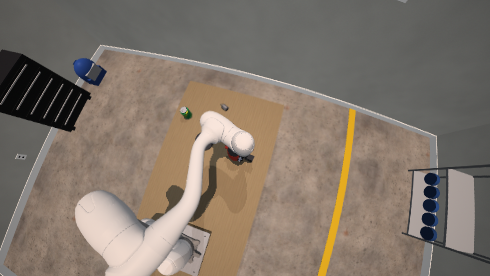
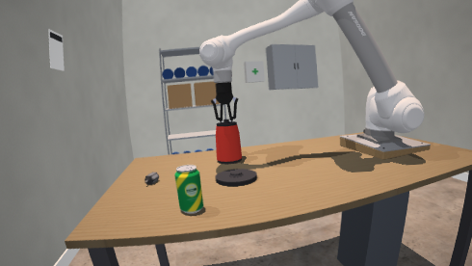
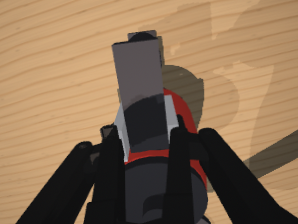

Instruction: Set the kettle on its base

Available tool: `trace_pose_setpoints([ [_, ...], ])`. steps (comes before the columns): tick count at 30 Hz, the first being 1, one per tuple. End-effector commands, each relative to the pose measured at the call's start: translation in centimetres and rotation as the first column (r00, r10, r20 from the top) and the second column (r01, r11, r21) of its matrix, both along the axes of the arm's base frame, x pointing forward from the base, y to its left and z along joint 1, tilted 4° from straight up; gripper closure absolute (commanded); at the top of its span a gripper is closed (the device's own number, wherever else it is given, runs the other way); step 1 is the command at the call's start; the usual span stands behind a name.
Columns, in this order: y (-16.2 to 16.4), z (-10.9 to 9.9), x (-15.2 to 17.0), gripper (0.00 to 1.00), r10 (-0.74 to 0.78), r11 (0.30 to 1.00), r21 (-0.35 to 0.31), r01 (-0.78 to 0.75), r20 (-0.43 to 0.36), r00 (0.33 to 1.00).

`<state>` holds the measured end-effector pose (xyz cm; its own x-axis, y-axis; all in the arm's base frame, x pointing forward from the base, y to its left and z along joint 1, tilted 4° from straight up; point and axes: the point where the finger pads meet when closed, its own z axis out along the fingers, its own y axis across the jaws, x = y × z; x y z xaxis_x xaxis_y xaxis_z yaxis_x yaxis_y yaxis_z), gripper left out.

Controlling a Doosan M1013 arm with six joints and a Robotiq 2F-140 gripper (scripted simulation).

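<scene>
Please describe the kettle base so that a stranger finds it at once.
On the curved wooden table, look beside the red kettle held upright in the gripper. The flat dark round disc is the base; the striped green can stands taller.

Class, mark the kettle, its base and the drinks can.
kettle (image 2: 228,142), exterior view, red body.
base (image 2: 236,177), exterior view, dark disc's top.
drinks can (image 2: 190,190), exterior view, green label.
</scene>
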<state>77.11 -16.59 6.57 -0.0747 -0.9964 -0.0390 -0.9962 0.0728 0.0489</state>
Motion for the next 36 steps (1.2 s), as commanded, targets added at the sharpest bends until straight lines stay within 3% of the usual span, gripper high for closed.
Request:
trace_pose_setpoints([
  [1, 0.0, 0.1, 0.0, 0.90, 0.000, 1.000, 0.000, 0.000, 0.002, 1.000],
  [23, 0.0, 0.3, 0.1, 0.90, 0.000, 1.000, 0.000, 0.000, 0.002, 1.000],
  [36, -0.1, 2.2, 0.1, 0.90, 0.000, 1.000, 0.000, 0.000, 0.002, 1.000],
])
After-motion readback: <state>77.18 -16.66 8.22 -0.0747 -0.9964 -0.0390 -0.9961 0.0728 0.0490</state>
